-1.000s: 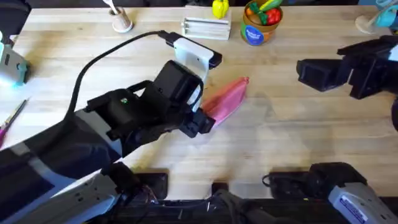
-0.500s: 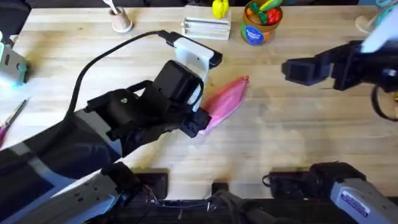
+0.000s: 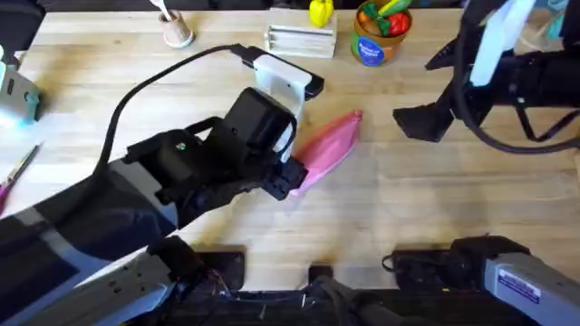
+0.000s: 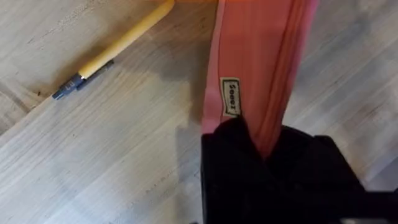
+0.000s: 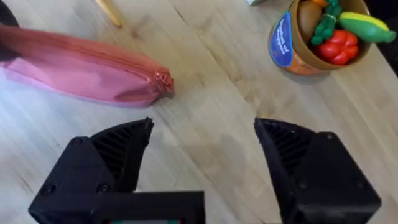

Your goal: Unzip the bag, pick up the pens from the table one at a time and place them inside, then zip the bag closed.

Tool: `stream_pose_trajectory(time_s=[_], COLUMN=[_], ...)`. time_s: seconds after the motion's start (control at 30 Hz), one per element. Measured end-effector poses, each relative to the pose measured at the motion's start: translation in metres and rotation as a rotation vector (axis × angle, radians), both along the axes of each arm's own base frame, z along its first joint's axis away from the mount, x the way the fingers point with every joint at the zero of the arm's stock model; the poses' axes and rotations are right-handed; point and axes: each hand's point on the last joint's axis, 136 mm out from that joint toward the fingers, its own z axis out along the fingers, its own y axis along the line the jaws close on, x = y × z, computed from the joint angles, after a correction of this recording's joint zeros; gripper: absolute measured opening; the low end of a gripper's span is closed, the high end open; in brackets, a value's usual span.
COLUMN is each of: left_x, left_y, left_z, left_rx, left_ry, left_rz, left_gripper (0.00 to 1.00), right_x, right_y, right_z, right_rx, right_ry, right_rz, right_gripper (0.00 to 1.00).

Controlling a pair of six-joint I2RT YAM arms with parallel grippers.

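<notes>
The pink bag lies slanted on the table at centre. Its zipper runs shut to a pull at the far tapered tip. My left gripper is shut on the bag's near end, its black fingers pinching the fabric beside a small label. A tan pen with a dark tip lies on the wood just beside the bag. My right gripper hovers open to the right of the bag's tip, fingers wide apart with nothing between them. A pair of pinkish-handled scissors lies at the table's left edge.
A blue-labelled tub of toy fruit stands at the back, right of centre, beside a clear box and a yellow toy. A beige cup with white sticks sits back left. A teal device is at the left edge.
My right arm has swung left toward the bag's tip, its gripper now closer to the pouch. The left gripper and the bag have stayed put.
</notes>
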Motion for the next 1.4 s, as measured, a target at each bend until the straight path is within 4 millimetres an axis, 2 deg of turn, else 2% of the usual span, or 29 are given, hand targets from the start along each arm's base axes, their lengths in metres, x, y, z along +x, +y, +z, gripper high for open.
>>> stream_pose_trajectory(time_s=[0.2,0.33,0.6,0.67,0.7,0.87,1.03,1.4], left_x=[0.000,0.000,0.000,0.000,0.000,0.000,0.000,0.000], left_y=[0.000,0.000,0.000,0.000,0.000,0.000,0.000,0.000], left_z=[0.000,0.000,0.000,0.000,0.000,0.000,0.000,0.000], left_rx=[0.000,0.000,0.000,0.000,0.000,0.001,0.001,0.001], left_ry=[0.000,0.000,0.000,0.000,0.000,0.001,0.001,0.002], left_rz=[0.000,0.000,0.000,0.000,0.000,0.000,0.000,0.000], left_gripper=[0.051,0.050,0.049,0.048,0.048,0.048,0.047,0.047], right_x=[0.005,0.006,0.004,0.004,0.006,0.014,0.014,0.014], right_y=[0.000,0.005,0.033,0.036,0.038,0.040,0.043,0.045], right_z=[-0.014,-0.031,-0.059,-0.068,-0.082,-0.097,-0.107,-0.106], right_rx=[-0.096,-0.143,-0.177,-0.182,-0.174,-0.145,-0.126,-0.120], right_ry=[-0.015,-0.003,-0.108,-0.131,-0.165,-0.235,-0.242,-0.267], right_rz=[0.120,0.249,0.676,0.760,0.861,0.953,0.996,1.017], right_gripper=[0.997,0.997,0.997,0.998,0.998,0.997,0.997,0.997])
